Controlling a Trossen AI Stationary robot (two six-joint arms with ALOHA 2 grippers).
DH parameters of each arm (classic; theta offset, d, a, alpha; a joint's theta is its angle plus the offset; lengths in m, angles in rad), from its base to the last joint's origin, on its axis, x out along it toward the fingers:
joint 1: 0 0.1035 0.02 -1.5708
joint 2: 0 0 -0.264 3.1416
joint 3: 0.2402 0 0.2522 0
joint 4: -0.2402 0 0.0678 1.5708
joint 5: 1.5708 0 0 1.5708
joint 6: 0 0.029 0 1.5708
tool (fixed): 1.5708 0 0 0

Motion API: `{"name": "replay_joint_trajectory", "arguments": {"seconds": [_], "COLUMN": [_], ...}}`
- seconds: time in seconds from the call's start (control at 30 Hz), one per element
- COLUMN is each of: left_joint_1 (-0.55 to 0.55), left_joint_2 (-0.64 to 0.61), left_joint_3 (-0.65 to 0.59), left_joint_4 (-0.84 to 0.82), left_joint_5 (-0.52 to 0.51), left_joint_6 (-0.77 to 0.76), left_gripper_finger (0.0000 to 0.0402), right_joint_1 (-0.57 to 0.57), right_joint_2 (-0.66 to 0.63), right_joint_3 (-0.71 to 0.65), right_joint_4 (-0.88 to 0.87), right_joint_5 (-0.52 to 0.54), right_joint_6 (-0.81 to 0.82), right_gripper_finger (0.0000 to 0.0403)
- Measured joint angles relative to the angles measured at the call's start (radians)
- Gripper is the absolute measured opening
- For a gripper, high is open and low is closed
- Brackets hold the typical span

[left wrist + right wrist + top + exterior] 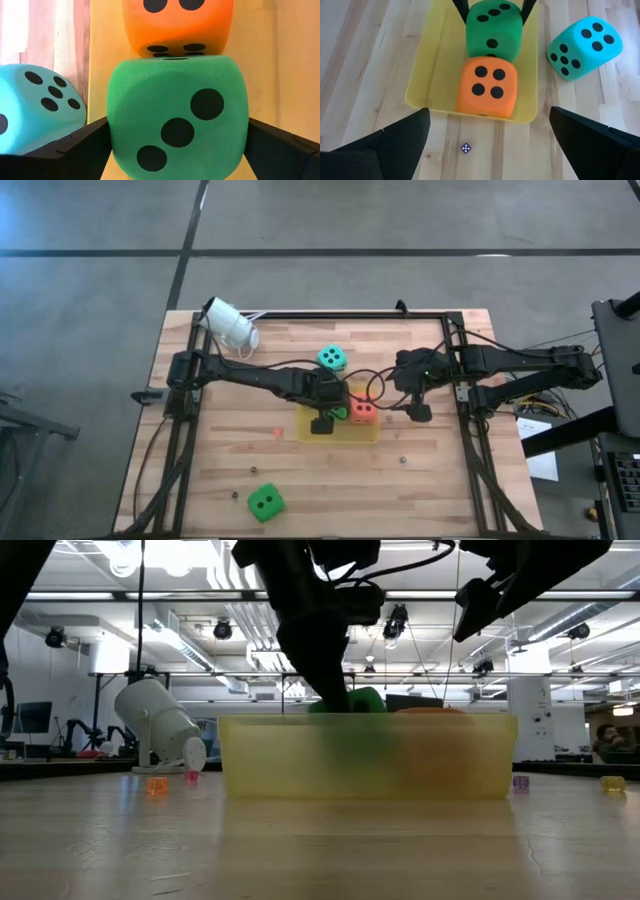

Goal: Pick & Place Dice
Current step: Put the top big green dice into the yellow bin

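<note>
A yellow tray point(340, 435) sits mid-table and holds the orange-red die point(364, 412) and one green die point(339, 412), side by side and touching. My left gripper point(322, 418) is over the tray, open around that green die point(175, 120). The teal die point(332, 359) rests on the wood just beyond the tray's far edge. The second green die point(264, 502) lies near the table's near edge. My right gripper point(417, 408) hovers open to the right of the tray, touching nothing. In its wrist view point(490, 145) it looks down on the orange-red die point(486, 86). My left gripper has the green die between its two open fingers, one beside each of two opposite side faces point(112, 135). The fingers point(462, 7) slant down from above on the tray's left side. The die sits low inside the tray point(370, 755), upright, its right face against the orange-red die point(175, 30).
A white cylinder-shaped camera point(232, 326) lies at the table's far left corner. Tiny coloured dice dot the wood, one purple point(465, 148) just right of the tray. A black frame point(470, 370) borders the table; cables run across the middle.
</note>
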Motion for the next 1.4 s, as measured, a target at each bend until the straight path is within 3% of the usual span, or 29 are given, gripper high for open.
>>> {"name": "replay_joint_trajectory", "arguments": {"seconds": [0.33,0.47,1.03,1.23,1.4], "left_joint_1": [0.0,0.0,0.0,0.0,0.0], "left_joint_2": [0.0,0.0,-0.001,-0.001,-0.001], "left_joint_3": [0.0,0.0,-0.001,-0.001,-0.001], "left_joint_4": [0.042,0.042,0.04,0.04,0.04], "left_joint_5": [0.0,0.0,0.0,0.0,0.0], "left_joint_6": [-0.013,-0.013,-0.013,-0.013,-0.013], "left_gripper_finger": [0.0395,0.0395,0.0397,0.0397,0.0397], "right_joint_1": [0.0,0.0,0.0,0.0,0.0], "right_joint_2": [0.0,0.0,-0.069,-0.146,-0.177], "right_joint_3": [0.0,0.0,-0.05,-0.124,-0.228], "right_joint_4": [0.005,0.039,0.087,0.119,0.271], "right_joint_5": [-0.013,-0.015,-0.016,-0.017,-0.019], "right_joint_6": [-0.015,-0.039,-0.098,-0.096,-0.1], "right_gripper_finger": [0.04,0.0381,0.0099,0.0036,0.001]}}
